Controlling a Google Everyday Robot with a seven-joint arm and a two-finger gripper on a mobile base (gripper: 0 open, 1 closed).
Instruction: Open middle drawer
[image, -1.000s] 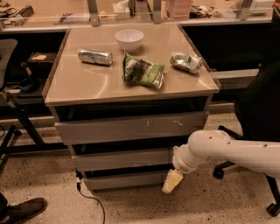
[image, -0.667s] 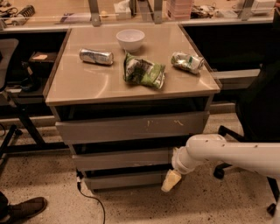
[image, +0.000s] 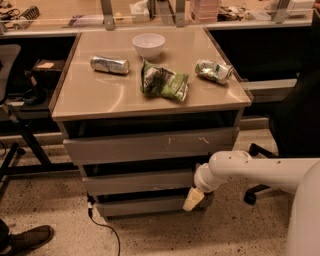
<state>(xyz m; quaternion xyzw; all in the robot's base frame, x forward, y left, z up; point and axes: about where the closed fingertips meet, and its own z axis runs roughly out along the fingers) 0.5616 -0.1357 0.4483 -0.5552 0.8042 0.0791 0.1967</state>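
The middle drawer (image: 140, 183) is a plain grey handleless front in the cabinet under the tan table top, between the wider scratched top front (image: 150, 146) and the narrow bottom front (image: 142, 206). It sits about flush with the other fronts, and its inside does not show. My gripper (image: 193, 199), a pale cream tip on the white arm (image: 250, 170) that reaches in from the right, hangs at the right end of the cabinet. It is just under the middle drawer's lower right corner, in front of the bottom front.
On the table top (image: 100, 100) are a white bowl (image: 149, 45), a crushed can (image: 109, 64), a green snack bag (image: 164, 82) and a second crumpled can (image: 214, 70). An office chair base (image: 260, 150) is at the right. A black cable (image: 102, 225) and a shoe (image: 27, 239) are on the floor at the left.
My gripper has moved slightly down and to the left, towards the middle drawer's lower right corner. The drawers have not moved.
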